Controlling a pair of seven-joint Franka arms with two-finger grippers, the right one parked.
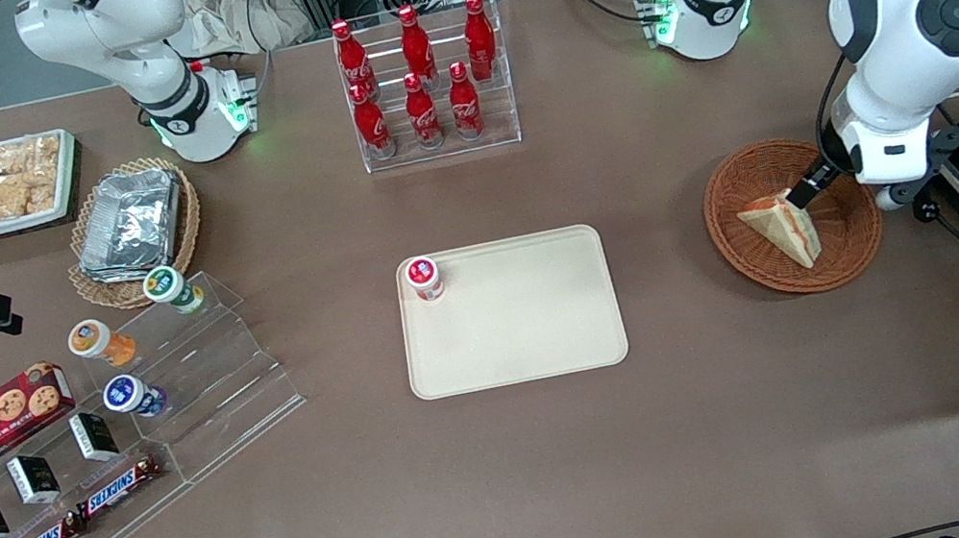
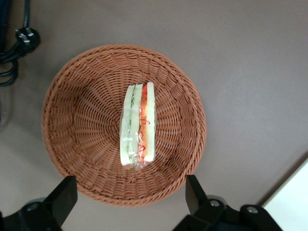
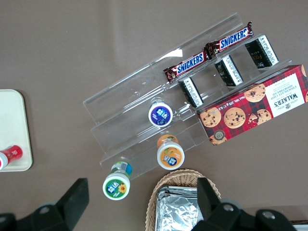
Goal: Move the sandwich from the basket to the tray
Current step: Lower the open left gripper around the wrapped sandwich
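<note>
Snickers bars (image 1: 83, 517) lie nearest the front camera on a clear stepped stand, well off toward the parked arm. Spread wide with nothing held, the claw (image 2: 130, 199) hangs above the round woven basket (image 2: 72, 144). Under it in the basket rests the sandwich (image 2: 138, 125), a pale layered wedge. Well apart lies the flat cream tray (image 1: 536, 318), one red-capped jar (image 1: 423, 277) standing on its corner.

The working arm (image 1: 919, 40) is showing glossy white rounded shells, a dark grey round joint cap and a black cable looping alongside; green lights are glowing at its base, and its black gripper (image 2: 127, 199) is spreading two flat dark fingers (image 2: 62, 195).
</note>
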